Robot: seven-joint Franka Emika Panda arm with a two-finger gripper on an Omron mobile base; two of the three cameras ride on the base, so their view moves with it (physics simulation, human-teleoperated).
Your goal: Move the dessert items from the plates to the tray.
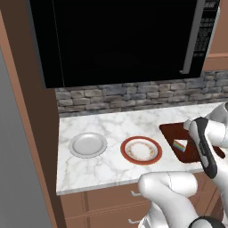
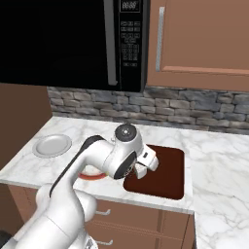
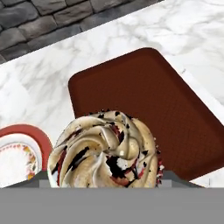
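A cupcake (image 3: 107, 151) with swirled cream icing and dark flecks sits right in front of the hand camera and hides the fingertips. My gripper (image 2: 141, 170) is shut on it, just above the left part of the dark reddish-brown tray (image 3: 148, 96). The rainbow cake slice (image 1: 179, 145) lies on the tray (image 1: 171, 131). Left of the tray stands the red-rimmed plate (image 1: 141, 150), with nothing on it. Farther left, the silver-grey plate (image 1: 88, 144) is bare too.
A stone backsplash (image 1: 133, 95) runs behind the marble counter (image 1: 107, 127), and a black microwave (image 1: 120, 40) hangs above it. The counter's front edge lies close to the tray's near side. My own arm (image 2: 97, 160) crosses over the red-rimmed plate (image 2: 90, 175).
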